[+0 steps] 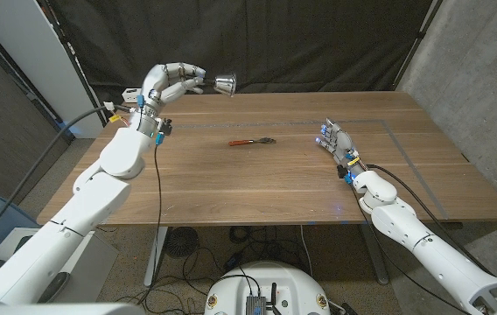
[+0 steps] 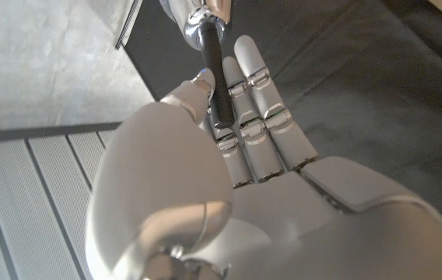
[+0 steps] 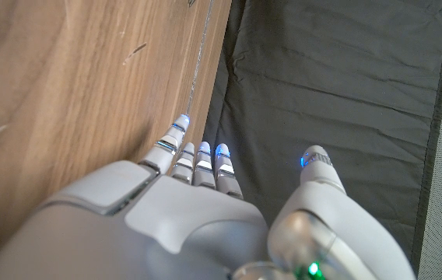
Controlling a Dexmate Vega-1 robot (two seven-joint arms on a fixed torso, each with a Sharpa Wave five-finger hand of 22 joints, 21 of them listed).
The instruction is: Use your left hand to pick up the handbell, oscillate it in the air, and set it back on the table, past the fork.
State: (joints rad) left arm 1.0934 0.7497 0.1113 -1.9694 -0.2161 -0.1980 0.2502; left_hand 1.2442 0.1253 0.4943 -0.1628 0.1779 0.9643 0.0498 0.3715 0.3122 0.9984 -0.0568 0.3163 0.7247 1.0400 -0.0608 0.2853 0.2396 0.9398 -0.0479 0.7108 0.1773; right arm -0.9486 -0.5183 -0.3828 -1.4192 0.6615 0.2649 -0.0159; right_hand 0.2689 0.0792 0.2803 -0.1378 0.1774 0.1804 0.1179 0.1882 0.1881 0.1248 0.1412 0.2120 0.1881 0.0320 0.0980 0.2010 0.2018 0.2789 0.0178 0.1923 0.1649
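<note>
Handbell [image 1: 225,83] hanging in the air above the table's [image 1: 231,188] far left corner, handle pinched in the left robot hand [image 1: 171,80], mouth tipping sideways. Gripping only by the thin black handle between fingers [image 2: 244,93] and thumb, so likely slipping or twisting loose under hard swinging. Fork [image 1: 252,142] lying mid-table, well apart; risking a landing short of it, or tipping over. Right robot hand [image 1: 337,144] waiting over the table right of centre, fingers apart, holding nothing.
</note>
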